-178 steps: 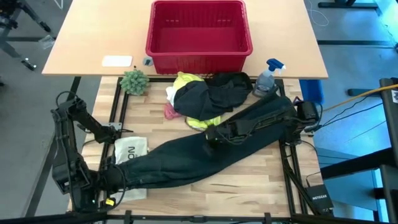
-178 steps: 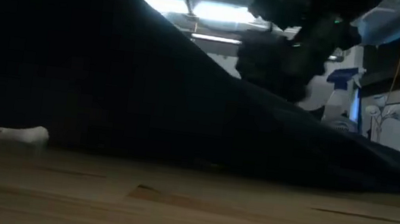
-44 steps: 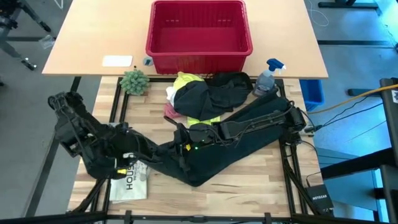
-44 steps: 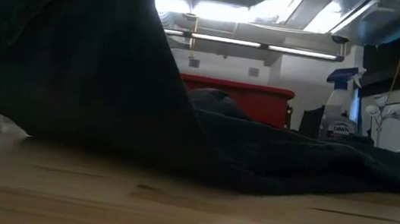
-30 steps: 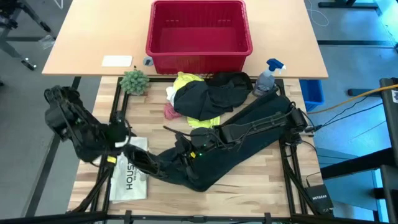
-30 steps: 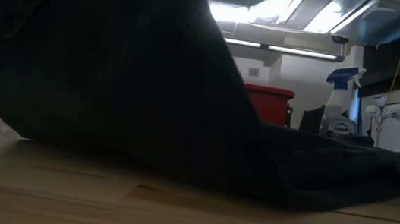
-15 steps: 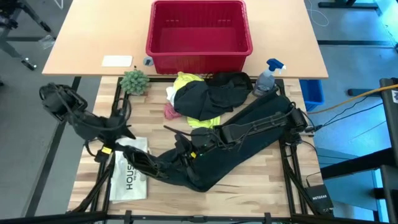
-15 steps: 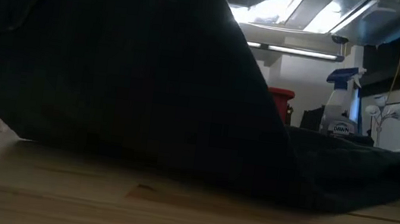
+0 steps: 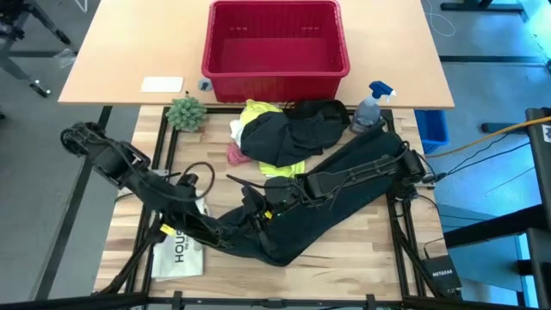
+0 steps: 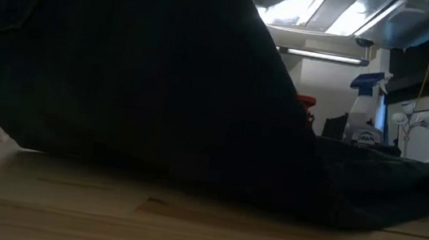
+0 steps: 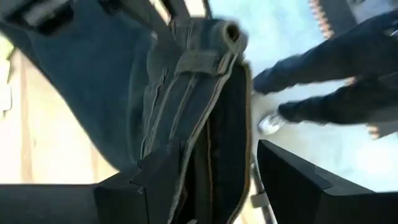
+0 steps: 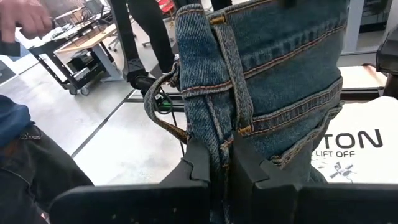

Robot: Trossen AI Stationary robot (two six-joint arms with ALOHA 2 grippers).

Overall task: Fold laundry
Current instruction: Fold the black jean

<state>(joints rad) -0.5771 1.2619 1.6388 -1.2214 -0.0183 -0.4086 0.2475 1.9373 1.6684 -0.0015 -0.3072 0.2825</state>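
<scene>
The right gripper (image 9: 255,209), at lower centre of the high view, has its jaws pressed together on the waistband of the trousers (image 9: 344,185); the right wrist view shows the denim band and belt loop (image 12: 231,81) pinched between the fingers. The left gripper (image 9: 200,228), just left of it, stands spread around the same waistband. The trousers' long axis runs diagonally, waist at lower centre, legs toward the right edge. Above them lies the yellow T-shirt (image 9: 258,109).
</scene>
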